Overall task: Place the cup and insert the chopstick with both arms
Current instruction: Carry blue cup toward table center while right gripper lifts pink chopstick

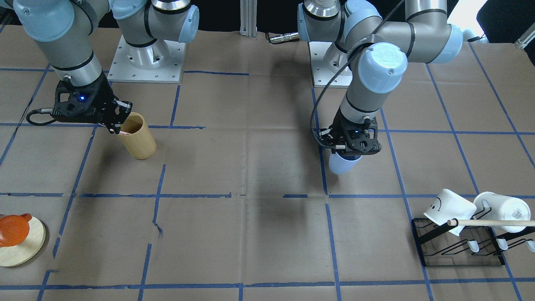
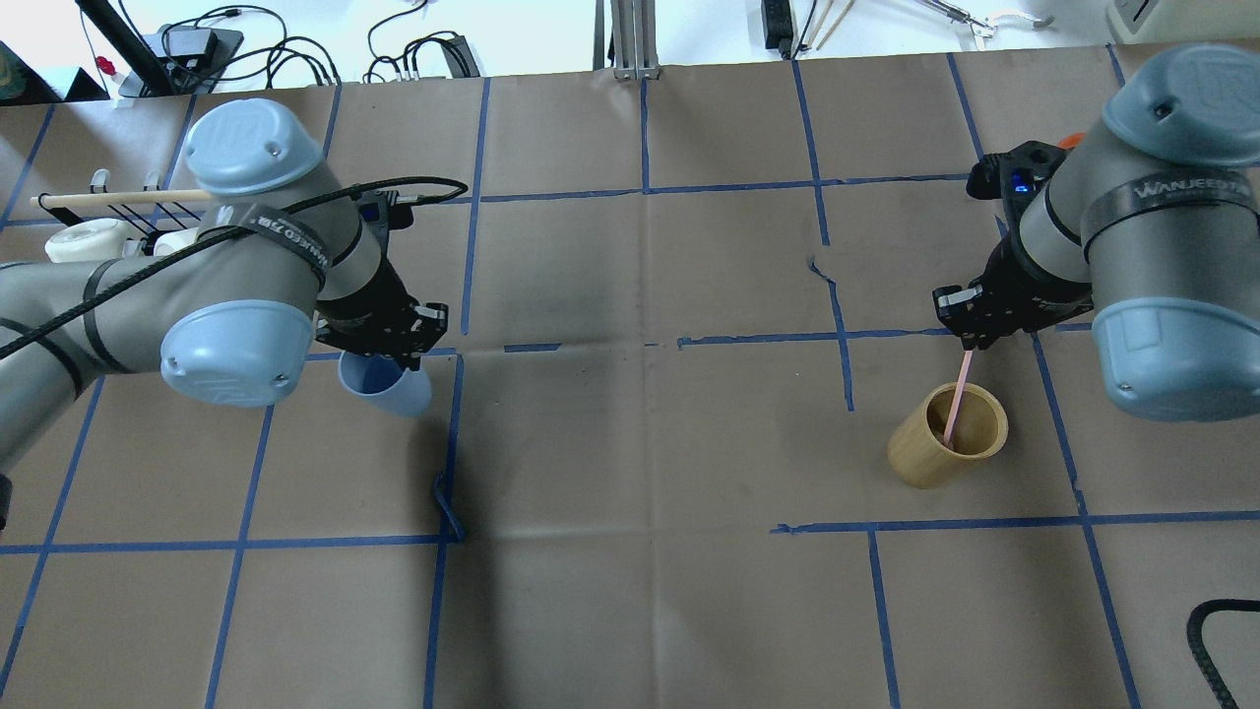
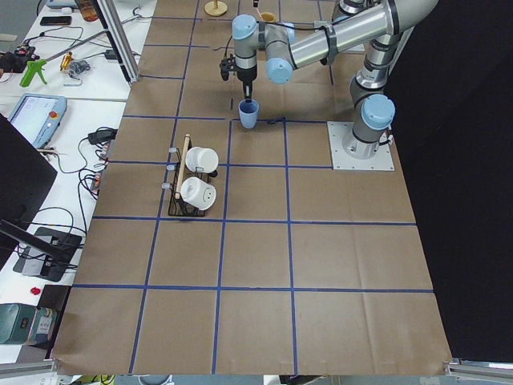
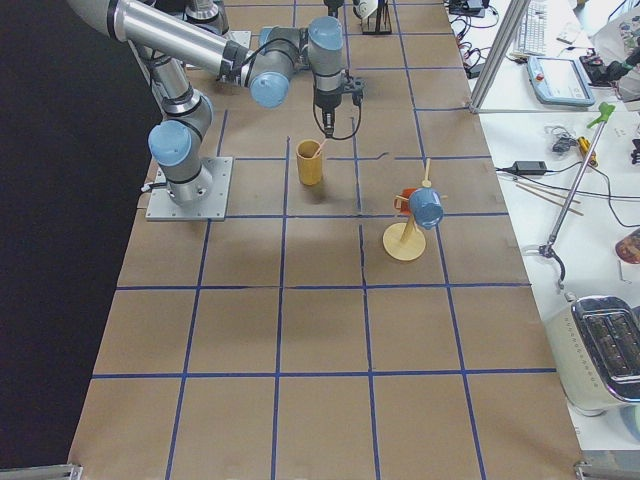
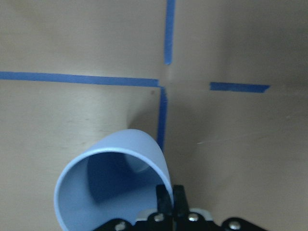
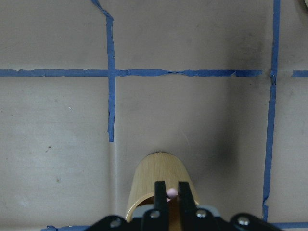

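My left gripper (image 2: 396,356) is shut on the rim of the light blue cup (image 2: 386,388), which hangs upright under it clear of the table. The cup also shows in the front view (image 1: 342,164) and the left wrist view (image 5: 108,185), with one finger inside and one outside the wall. My right gripper (image 2: 970,341) is closing on the top of a thin pink chopstick (image 2: 955,399). The chopstick's lower end stands inside the tan wooden cup (image 2: 947,435). The right wrist view shows the pink tip (image 6: 172,193) between the fingers.
A black mug rack (image 1: 419,234) with two white mugs (image 1: 449,209) and a wooden dowel (image 1: 493,223) stands on my left side. A round wooden stand (image 1: 25,251) with an orange mug (image 1: 12,229) stands on my right side. Blue tape lines grid the brown table.
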Controlling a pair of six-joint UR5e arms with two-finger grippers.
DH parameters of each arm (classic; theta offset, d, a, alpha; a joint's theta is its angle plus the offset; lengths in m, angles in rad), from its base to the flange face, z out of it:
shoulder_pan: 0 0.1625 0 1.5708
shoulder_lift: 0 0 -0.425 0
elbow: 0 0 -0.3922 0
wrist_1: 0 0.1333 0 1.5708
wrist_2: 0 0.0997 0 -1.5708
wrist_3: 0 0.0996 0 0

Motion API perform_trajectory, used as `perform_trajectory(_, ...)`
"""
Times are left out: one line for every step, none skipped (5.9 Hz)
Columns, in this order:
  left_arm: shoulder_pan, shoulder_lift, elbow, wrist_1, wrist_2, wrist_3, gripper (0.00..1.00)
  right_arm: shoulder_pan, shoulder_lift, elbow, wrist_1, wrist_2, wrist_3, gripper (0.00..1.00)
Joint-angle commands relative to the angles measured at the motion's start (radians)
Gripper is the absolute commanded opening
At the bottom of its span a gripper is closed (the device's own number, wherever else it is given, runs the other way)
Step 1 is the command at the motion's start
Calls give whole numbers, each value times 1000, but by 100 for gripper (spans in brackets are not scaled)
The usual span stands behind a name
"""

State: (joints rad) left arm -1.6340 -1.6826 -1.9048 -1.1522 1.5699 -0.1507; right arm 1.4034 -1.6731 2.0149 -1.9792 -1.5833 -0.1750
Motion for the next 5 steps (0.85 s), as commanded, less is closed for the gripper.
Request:
perform_trajectory(-221, -162, 224, -1, -22, -333, 0, 2, -2, -86, 67, -3, 3, 5)
perform_trajectory(-312, -287, 379, -1, -27, -451, 0, 3, 0, -208, 195, 0, 3, 5)
perform_trajectory(-372, -387, 479, 5, -19, -478, 0, 6, 10, -335, 315, 5, 9, 5)
perform_trajectory(-382, -420, 496, 9, -13, -483, 0, 9, 22, -446, 426, 6, 11, 5)
perform_trajectory(-382, -420, 492, 8, -7, -474, 0, 11, 26, -553, 524, 17, 12, 5)
